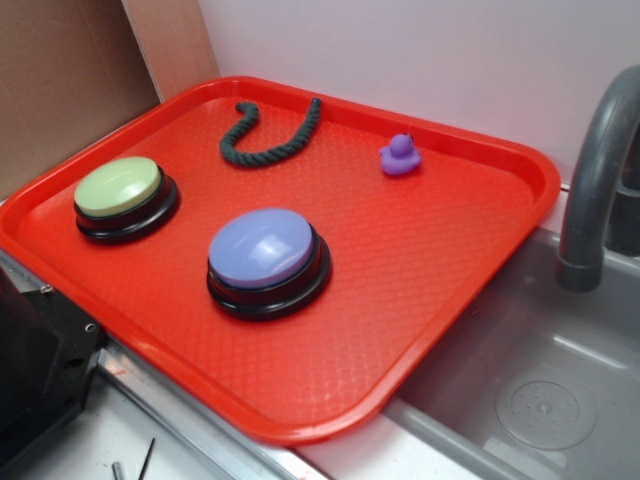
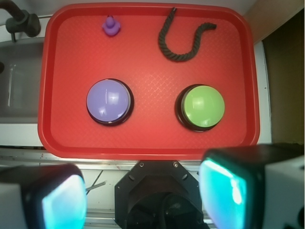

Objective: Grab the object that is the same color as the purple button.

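Purple duck (image 1: 400, 156) sits upright near the red tray's (image 1: 300, 400) far edge; I can't read its heading. My gripper (image 2: 143, 198) is spread, beside a grey sink (image 1: 540, 400).

Red tray (image 1: 470, 300) holding a green-topped button (image 1: 125, 196) and a curled dark green rope (image 1: 270, 135), beside a grey sink (image 1: 540, 400) with faucet (image 1: 595, 180)

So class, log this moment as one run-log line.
pincer: open, off tray | duck: untouched, far edge | purple button: near
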You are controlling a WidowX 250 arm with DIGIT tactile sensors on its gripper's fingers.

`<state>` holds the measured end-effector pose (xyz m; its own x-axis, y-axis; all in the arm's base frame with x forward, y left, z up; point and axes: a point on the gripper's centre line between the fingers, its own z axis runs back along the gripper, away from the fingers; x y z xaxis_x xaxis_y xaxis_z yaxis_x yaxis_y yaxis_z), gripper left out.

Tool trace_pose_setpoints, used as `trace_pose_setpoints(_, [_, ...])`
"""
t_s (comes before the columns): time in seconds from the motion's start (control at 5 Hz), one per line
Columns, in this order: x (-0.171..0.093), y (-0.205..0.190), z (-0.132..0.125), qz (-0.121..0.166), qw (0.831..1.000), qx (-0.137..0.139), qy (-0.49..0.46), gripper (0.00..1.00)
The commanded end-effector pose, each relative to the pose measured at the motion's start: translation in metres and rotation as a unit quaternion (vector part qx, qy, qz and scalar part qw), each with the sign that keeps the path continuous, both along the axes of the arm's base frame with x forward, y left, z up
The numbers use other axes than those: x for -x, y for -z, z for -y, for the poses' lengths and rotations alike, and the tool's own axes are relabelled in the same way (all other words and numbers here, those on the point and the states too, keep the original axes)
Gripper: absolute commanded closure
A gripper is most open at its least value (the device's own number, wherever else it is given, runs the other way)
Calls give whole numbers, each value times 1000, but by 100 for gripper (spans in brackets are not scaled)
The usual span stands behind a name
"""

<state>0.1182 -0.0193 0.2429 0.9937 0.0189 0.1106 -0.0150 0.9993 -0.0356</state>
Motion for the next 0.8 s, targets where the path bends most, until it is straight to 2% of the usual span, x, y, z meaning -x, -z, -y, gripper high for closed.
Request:
trace_pose_setpoints(0.0, [0,0,0,0,1000,0,0,0])
trace_pose_setpoints(0.2, [-15,6,2,21,999,5,-29,0])
trace_pose_setpoints(0.4, [-36,18,5,35,998,-6,-59,0])
trace_pose_setpoints(0.6, [-64,36,15,66,996,-8,-67,0])
